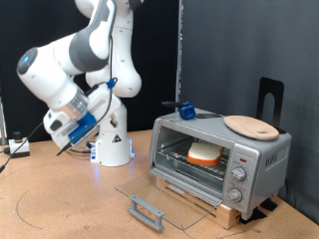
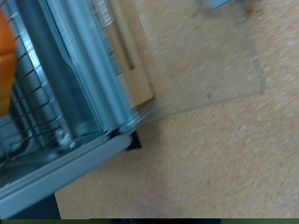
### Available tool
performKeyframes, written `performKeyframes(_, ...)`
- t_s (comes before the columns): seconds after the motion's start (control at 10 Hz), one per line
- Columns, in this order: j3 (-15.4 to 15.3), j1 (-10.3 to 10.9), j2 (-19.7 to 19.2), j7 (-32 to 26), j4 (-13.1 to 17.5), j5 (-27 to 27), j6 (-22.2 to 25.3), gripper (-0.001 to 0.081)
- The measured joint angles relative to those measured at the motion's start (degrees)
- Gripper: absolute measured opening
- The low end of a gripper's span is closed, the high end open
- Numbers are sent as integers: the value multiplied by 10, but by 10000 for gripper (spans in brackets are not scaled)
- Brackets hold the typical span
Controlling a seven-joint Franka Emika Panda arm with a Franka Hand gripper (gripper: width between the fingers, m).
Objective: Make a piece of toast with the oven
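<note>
The oven (image 1: 221, 151) stands on a wooden board at the exterior view's right. Its glass door (image 1: 159, 197) is folded down flat, with the grey handle (image 1: 148, 211) nearest the camera. The piece of toast (image 1: 205, 152) lies inside on the wire rack, pale face with an orange-brown crust. My gripper (image 1: 64, 139) hangs in the air at the exterior view's left, well apart from the oven and with nothing visible in it. In the wrist view I see the oven's rack (image 2: 37, 103), the open glass door (image 2: 196, 56) and a sliver of orange crust (image 2: 5, 56); no fingers show there.
A round wooden plate (image 1: 249, 125) and a small blue object (image 1: 185, 110) rest on the oven's top. The robot's white base (image 1: 110, 147) stands behind on the brown table. A black upright stand (image 1: 269, 100) rises behind the oven. Cables lie at the far left.
</note>
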State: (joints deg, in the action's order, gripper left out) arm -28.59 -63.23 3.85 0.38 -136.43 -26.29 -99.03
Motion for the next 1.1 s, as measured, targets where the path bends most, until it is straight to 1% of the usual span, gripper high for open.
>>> performKeyframes(0.1,-1,0,-22,3,9,2,-12,808)
performKeyframes(0.2,-1,0,-22,3,9,2,-9,808)
performKeyframes(0.3,1,0,-24,-12,17,9,37,808)
performKeyframes(0.4,7,-2,-29,-42,33,0,100,808)
performKeyframes(0.5,12,-5,-41,-68,50,-9,151,808)
performKeyframes(0.6,13,-5,-54,-96,58,-23,160,808)
performKeyframes(0.7,11,-5,-65,-116,54,-39,134,808)
performKeyframes(0.8,6,-2,-74,-119,45,-51,96,808)
performKeyframes(0.9,2,2,-78,-119,37,-58,74,808)
performKeyframes(1.0,2,1,-78,-119,37,-57,76,808)
performKeyframes(1.1,2,1,-80,-139,39,-57,92,808)
